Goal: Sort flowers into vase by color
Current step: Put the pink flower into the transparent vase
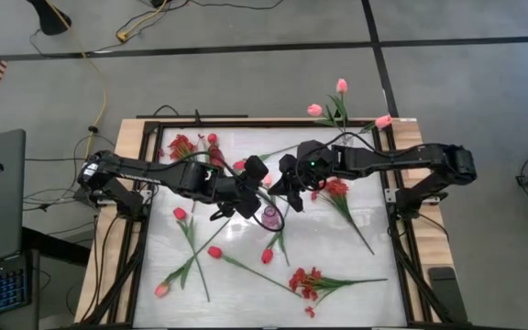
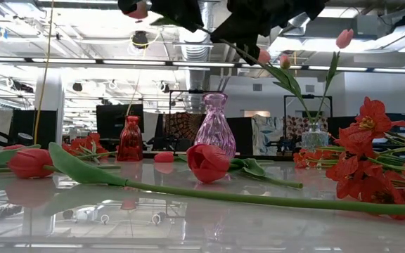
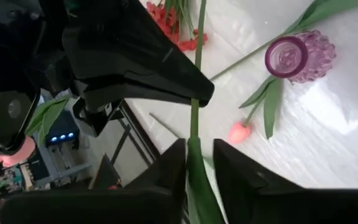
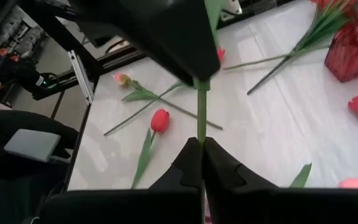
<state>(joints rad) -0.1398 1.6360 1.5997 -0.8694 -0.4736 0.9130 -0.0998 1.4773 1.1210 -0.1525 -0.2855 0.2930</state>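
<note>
Nearest the low camera, a red tulip [image 2: 207,161] lies on the white table [image 2: 202,225], its stem running right. Behind it the purple vase [image 2: 214,128] and red vase [image 2: 130,140] stand upright. Above, mid-table: right gripper [image 4: 201,148] clamped on a green stem [image 4: 201,115]; left gripper [image 3: 194,149], fingers slightly apart, brackets the same stem. Pink tulips [image 1: 341,85] stand near the far edge.

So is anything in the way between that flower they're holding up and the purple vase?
Nothing visible. The right gripper pinches the green stem up in the air, and the left gripper has its fingers apart around the same stem. The purple vase stands on the table below them, its mouth empty, with open air between.
</note>
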